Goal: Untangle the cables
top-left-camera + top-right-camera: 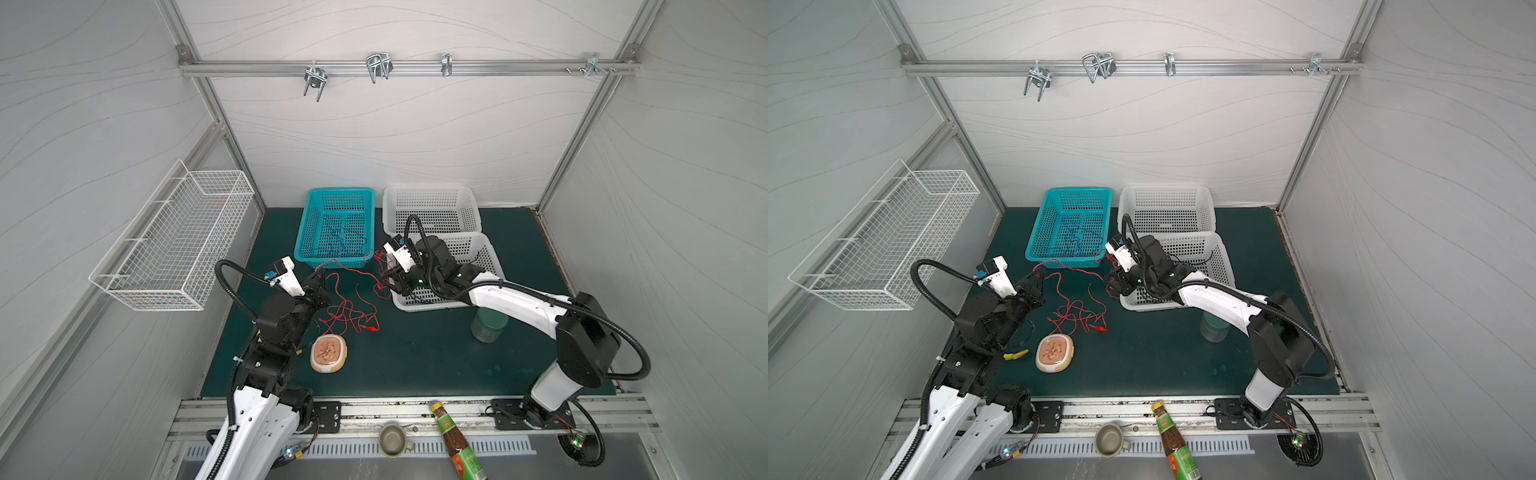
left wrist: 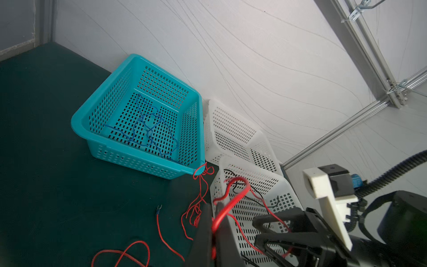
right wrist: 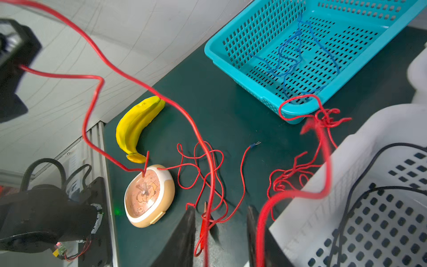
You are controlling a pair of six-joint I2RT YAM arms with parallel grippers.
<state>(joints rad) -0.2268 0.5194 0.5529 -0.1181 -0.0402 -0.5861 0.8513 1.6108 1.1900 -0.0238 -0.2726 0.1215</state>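
Left end effector (image 2: 214,208) clamps the red cable (image 1: 349,311), its tangle on the bench (image 1: 415,365) toward 5 o'clock. Right end effector (image 3: 220,209), at 3 o'clock, stands open. Blue cable (image 2: 147,129) sits in the teal basket (image 2: 78,124), black cable (image 3: 372,186) in the white basket (image 3: 381,120).

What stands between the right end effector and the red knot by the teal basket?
Nothing visible but the cable's own strands. The right end effector, jaws apart, sits by the white basket; the red cable knot lies ahead, one loop hooked round the teal basket corner.
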